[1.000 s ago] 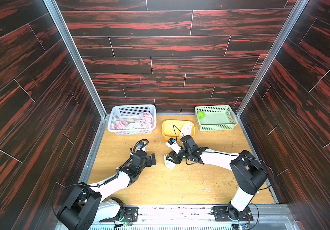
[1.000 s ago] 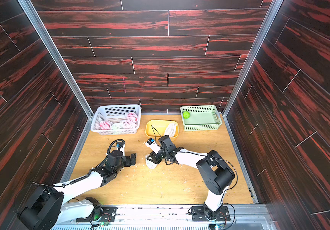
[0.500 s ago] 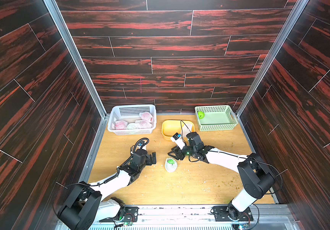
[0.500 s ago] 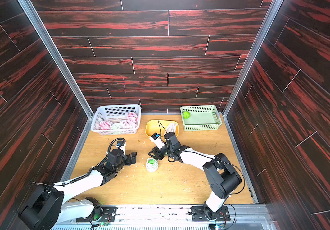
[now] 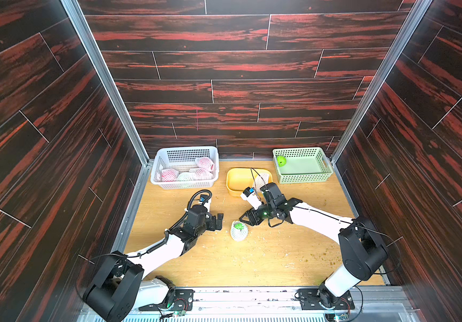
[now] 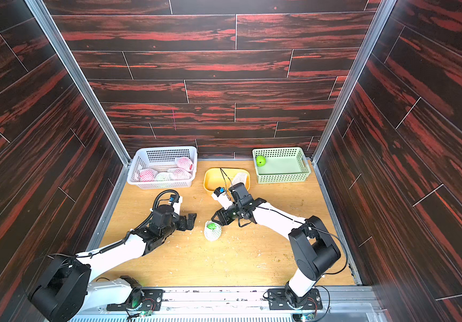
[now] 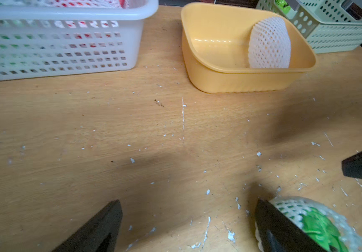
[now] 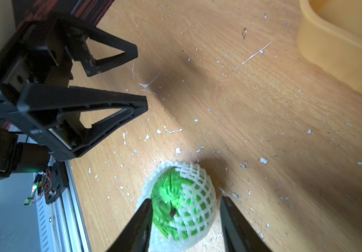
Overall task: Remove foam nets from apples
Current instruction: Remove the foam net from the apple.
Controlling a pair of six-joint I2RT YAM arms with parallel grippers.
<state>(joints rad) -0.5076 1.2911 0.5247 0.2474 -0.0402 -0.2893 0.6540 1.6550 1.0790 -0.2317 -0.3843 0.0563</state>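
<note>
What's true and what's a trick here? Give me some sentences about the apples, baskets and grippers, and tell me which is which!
1. A bare apple lies in the green basket. True.
2. The tub holds two nets. False: it holds just one empty net.
3. The table apple sits partly in mesh. True.
4. The left gripper holds an apple. False: it is open and empty.
5. The white basket is empty. False: netted apples lie in it.
</note>
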